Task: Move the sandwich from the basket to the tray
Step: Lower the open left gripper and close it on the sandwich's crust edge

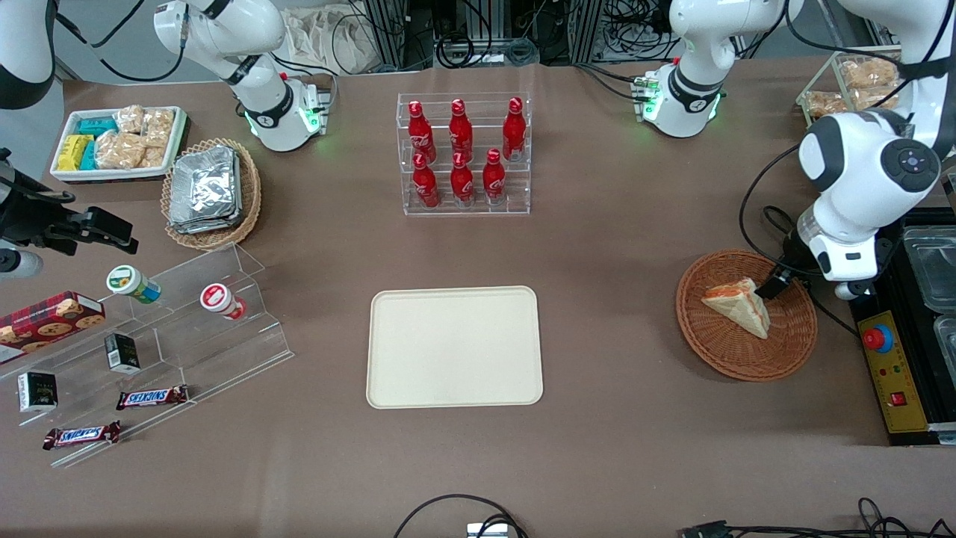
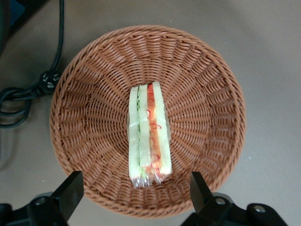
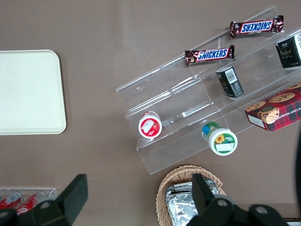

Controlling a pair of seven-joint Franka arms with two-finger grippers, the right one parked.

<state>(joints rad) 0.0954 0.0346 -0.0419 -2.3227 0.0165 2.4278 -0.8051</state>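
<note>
The sandwich [image 1: 738, 305], a wrapped pale wedge with orange-red and green layers, lies in the round reddish-brown wicker basket [image 1: 721, 353] toward the working arm's end of the table. My gripper [image 1: 773, 287] hovers over the basket's rim, just above the sandwich's end farther from the front camera, open and holding nothing. In the left wrist view the sandwich [image 2: 149, 134] lies lengthwise in the basket [image 2: 94, 94], and the gripper [image 2: 134, 192] has its black fingers [image 2: 70, 188] spread wide over the rim at one end of it. The cream tray [image 1: 454, 347] sits bare at mid-table.
A clear rack of red bottles [image 1: 463, 153] stands farther from the front camera than the tray. A black control box with a red button [image 1: 892, 366] and cables [image 1: 762, 217] lie beside the basket. An acrylic snack stand [image 1: 149, 336] and a tan basket of foil packs [image 1: 209, 190] occupy the parked arm's end.
</note>
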